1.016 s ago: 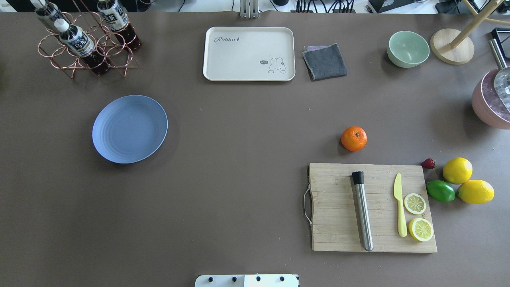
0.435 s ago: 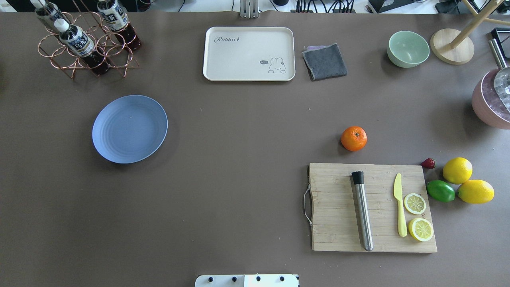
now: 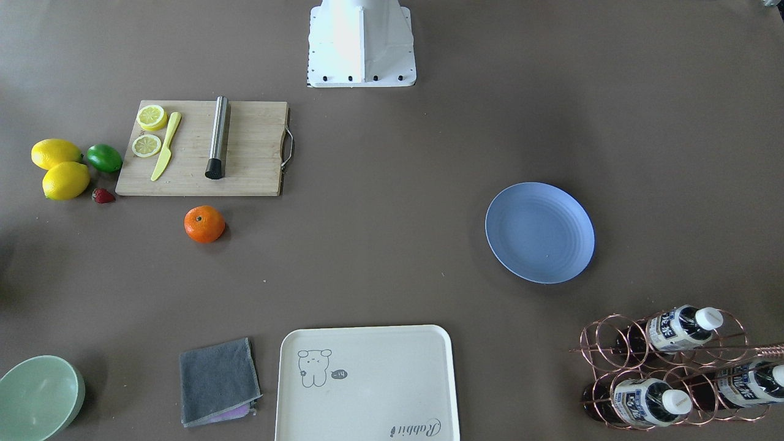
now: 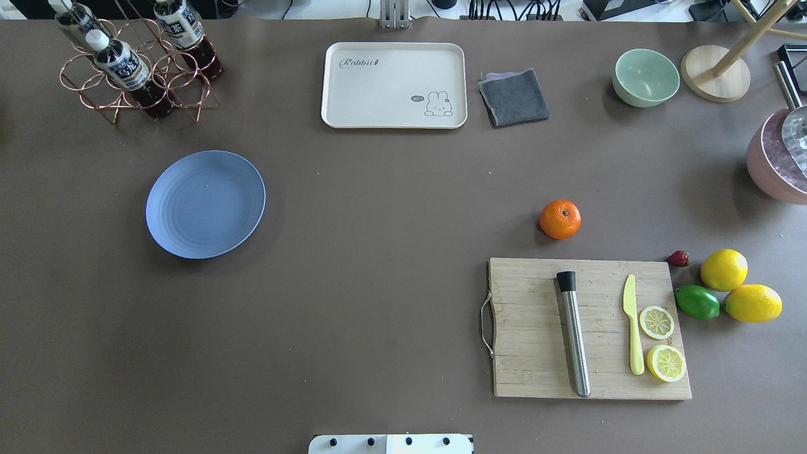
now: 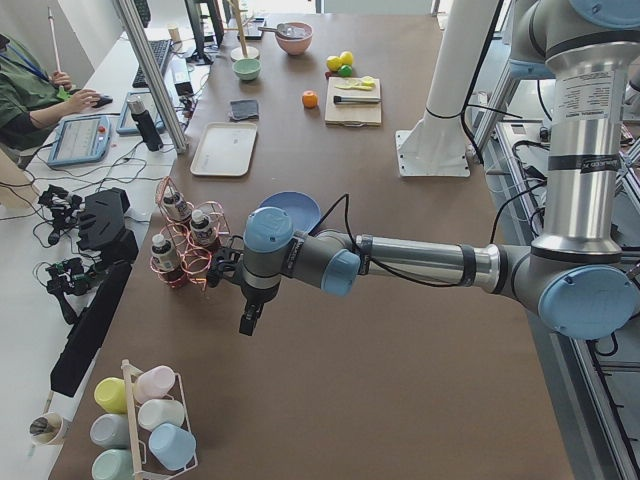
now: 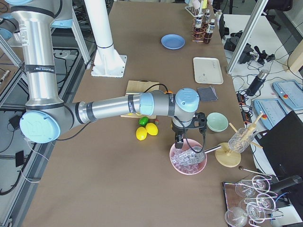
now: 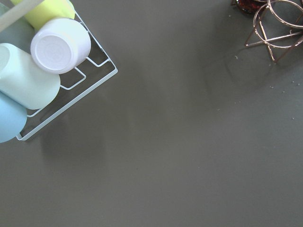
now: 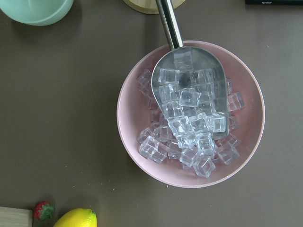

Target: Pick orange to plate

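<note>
One orange [image 4: 560, 219] on brown lab table [image 4: 378, 252]

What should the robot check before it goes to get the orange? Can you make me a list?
1. Orange sits alone on the table, apart from the cutting board: ok.
2. Plate has nothing on it: ok.
3. Nothing lies on the table between orange and plate: ok.
4. Right gripper above the orange: not ok, it hangs over the pink ice bowl.
5. Right gripper's jaws open: cannot tell, only a side camera shows them.
6. Left gripper away from the orange: ok, it is beside the bottle rack.
</note>
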Robot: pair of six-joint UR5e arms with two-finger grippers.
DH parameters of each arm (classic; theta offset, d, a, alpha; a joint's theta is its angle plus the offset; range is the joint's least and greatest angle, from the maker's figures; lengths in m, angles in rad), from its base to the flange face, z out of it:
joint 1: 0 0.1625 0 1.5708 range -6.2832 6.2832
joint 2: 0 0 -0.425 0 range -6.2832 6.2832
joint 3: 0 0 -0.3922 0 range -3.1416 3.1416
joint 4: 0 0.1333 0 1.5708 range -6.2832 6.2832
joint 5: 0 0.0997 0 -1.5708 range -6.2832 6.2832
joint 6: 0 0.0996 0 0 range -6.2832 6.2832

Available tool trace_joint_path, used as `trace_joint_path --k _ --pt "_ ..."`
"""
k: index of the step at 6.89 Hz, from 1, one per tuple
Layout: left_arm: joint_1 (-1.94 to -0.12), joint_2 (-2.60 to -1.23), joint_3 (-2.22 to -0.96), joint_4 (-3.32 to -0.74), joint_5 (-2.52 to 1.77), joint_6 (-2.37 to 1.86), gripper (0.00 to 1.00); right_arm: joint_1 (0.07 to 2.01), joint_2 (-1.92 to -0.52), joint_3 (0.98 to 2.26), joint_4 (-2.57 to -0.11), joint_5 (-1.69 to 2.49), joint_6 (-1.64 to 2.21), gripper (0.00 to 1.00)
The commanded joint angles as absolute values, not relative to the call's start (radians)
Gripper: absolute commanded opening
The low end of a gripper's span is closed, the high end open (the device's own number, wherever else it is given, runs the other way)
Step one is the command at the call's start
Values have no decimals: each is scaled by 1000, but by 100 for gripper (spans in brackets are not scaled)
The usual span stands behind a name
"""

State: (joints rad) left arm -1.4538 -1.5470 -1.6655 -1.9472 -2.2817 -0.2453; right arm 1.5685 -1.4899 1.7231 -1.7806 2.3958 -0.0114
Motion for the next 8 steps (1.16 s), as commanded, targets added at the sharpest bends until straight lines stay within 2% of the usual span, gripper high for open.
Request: trace_joint_path --k 1,5,8 --pt "-1294 -1546 -1654 -2148 -2278 -609 98 1534 -1463 1701 -1720 2395 69 100" --pt "-1093 -1566 -1612 -2385 -2244 -1022 98 1444 -1463 1675 -1531 2385 329 100" --pt "-1000 -1598 -1608 -2422 -2163 -1152 98 1347 -1462 1675 -1398 2344 519 100"
